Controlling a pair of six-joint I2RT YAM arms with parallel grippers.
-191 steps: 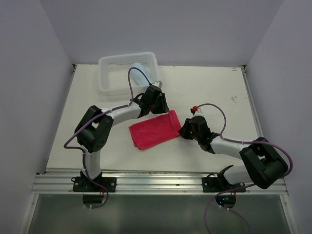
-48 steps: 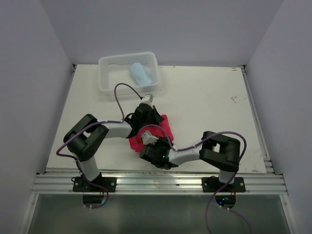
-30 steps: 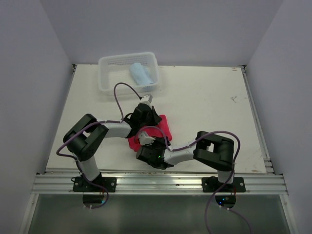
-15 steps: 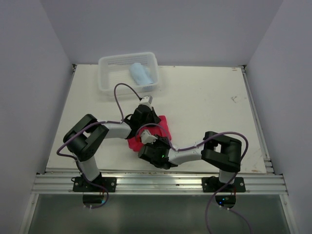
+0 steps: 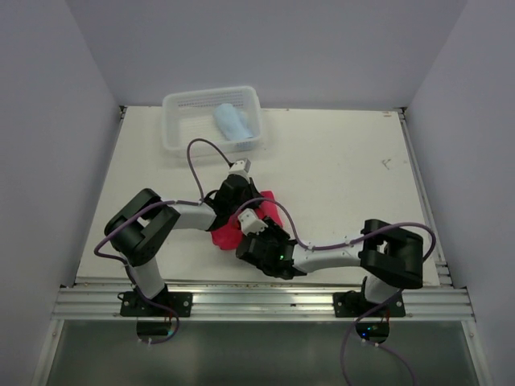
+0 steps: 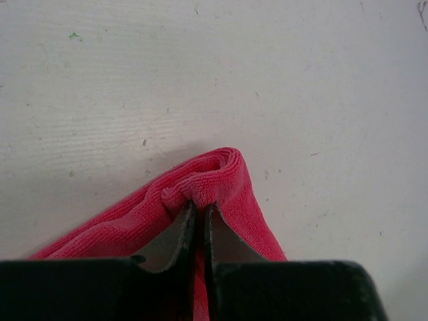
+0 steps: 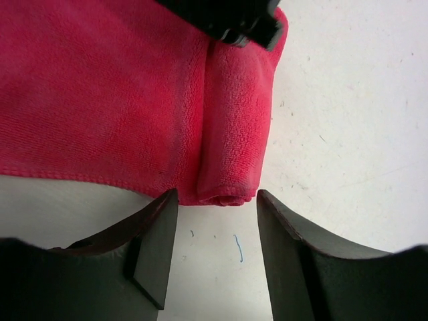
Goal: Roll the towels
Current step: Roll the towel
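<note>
The red towel (image 5: 271, 201) lies near the middle of the off-white counter (image 5: 346, 169). It is a nappy, looped-pile cloth with a stitched hem along one side. One edge is turned over into a tight, soft roll, a short cylinder whose coiled end shows in the right wrist view. The rest of the cloth spreads flat beside the roll, its pile slightly mottled.

The left gripper (image 6: 199, 208) is clamped on the towel. Its two thin dark fingers press almost together, with a puckered fold of the rolled edge pinched between their tips at a rounded corner of the cloth. The right gripper (image 7: 215, 198) stands at the other end of the roll. Its broad black fingers are spread apart, one on each side of the roll's end. Whether either finger touches the fabric I cannot tell. A strip of bare counter shows between them, just short of the towel.

From overhead, both black grippers crowd over the towel, so only its far corner and a patch on its near-left side show. The left arm comes to the towel from its left. The right arm comes from its right, lying low along the counter.

Around the towel the counter is matte and flecked with small scuffs, with a short blue mark close to the roll's end.

Beyond the towel and to its left, well apart from it, sits a white rectangular plastic basket (image 5: 181, 133) with slotted walls. A pale blue towel (image 5: 233, 121) lies bundled in the end of the basket nearer the red towel.
</note>
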